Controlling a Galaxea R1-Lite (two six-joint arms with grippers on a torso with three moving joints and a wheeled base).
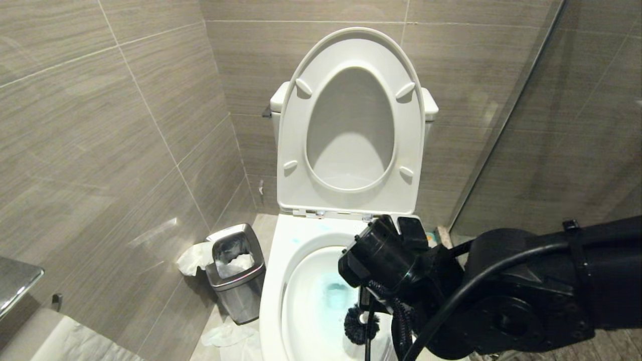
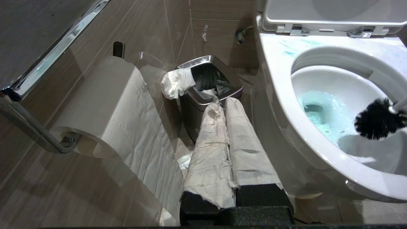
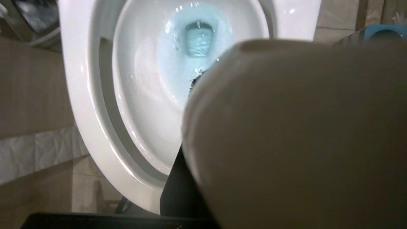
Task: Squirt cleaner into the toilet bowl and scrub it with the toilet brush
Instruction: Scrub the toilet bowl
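Toilet brush [image 2: 376, 118], with its round black bristle head and slim white plastic handle, hung inside the big shiny white toilet bowl [image 2: 279, 95] at the right edge of the left wrist picture. Thin turquoise-blue cleaner [image 2: 324, 114] had already tinted the water, and pale blue smears sat on the rim near the hinges, so the squirting looked done. The scrubbing looked only started, because the bristles were above the water and not clearly touching the side.

The right gripper [image 1: 368, 301], low in the middle of the head picture, was closed around the brush handle. The left gripper [image 2: 222, 127], wrapped in white paper, rested shut and empty beside the small square steel waste bin [image 2: 219, 92].
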